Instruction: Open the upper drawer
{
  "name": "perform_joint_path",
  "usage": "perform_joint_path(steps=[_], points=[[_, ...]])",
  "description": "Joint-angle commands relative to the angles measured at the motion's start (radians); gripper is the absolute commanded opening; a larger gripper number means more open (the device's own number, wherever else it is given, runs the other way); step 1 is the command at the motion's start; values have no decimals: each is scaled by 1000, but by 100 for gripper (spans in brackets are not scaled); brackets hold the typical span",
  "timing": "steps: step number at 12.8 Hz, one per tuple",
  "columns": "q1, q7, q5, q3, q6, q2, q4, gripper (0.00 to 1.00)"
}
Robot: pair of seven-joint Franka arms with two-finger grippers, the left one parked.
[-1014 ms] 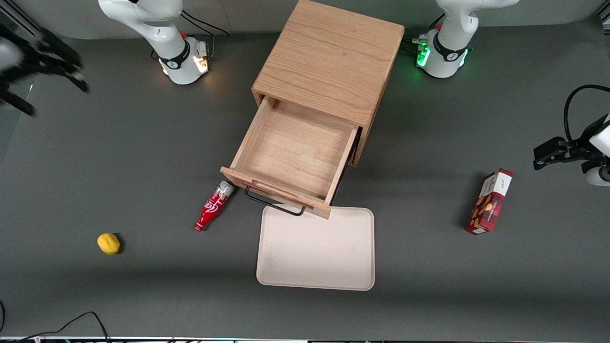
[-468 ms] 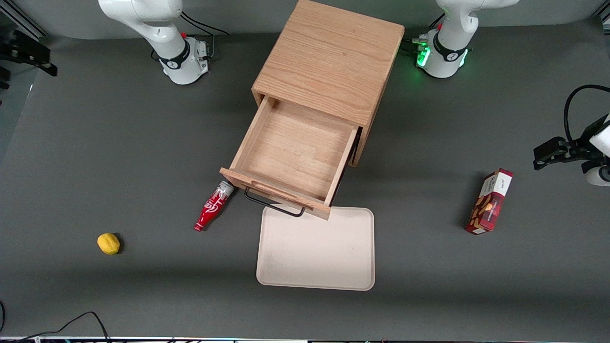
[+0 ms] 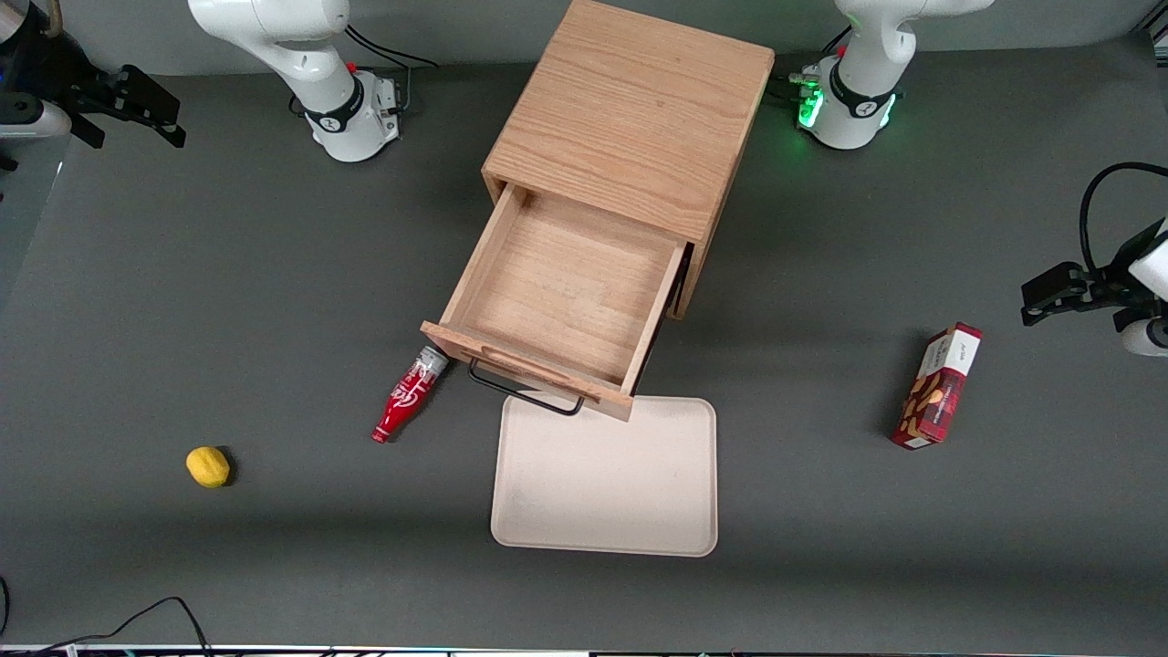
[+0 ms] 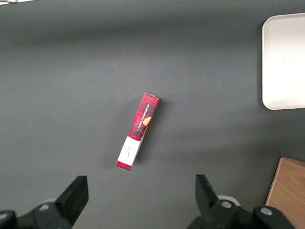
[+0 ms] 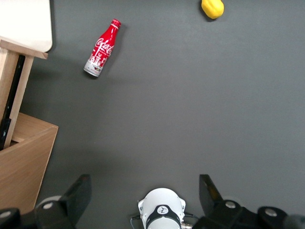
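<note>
The gripper (image 3: 137,109) is seen spread open and empty, high at the working arm's end of the tabletop (image 3: 274,274). A lemon (image 3: 208,466) and cola bottle (image 3: 409,396) are seen. The upper drawer (image 3: 561,292) is pulled fully out, its front over a tray (image 3: 606,493).

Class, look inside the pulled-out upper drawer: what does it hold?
The upper drawer shows only its bare wooden floor; nothing lies in it. Its rearmost part, under the cabinet top, is hidden. The end effector hangs open, far toward the working arm's end.
</note>
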Motion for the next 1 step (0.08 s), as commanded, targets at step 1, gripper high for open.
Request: perform_joint_path(steps=[1], points=[[-4, 22, 15, -28, 2, 36, 63, 100]])
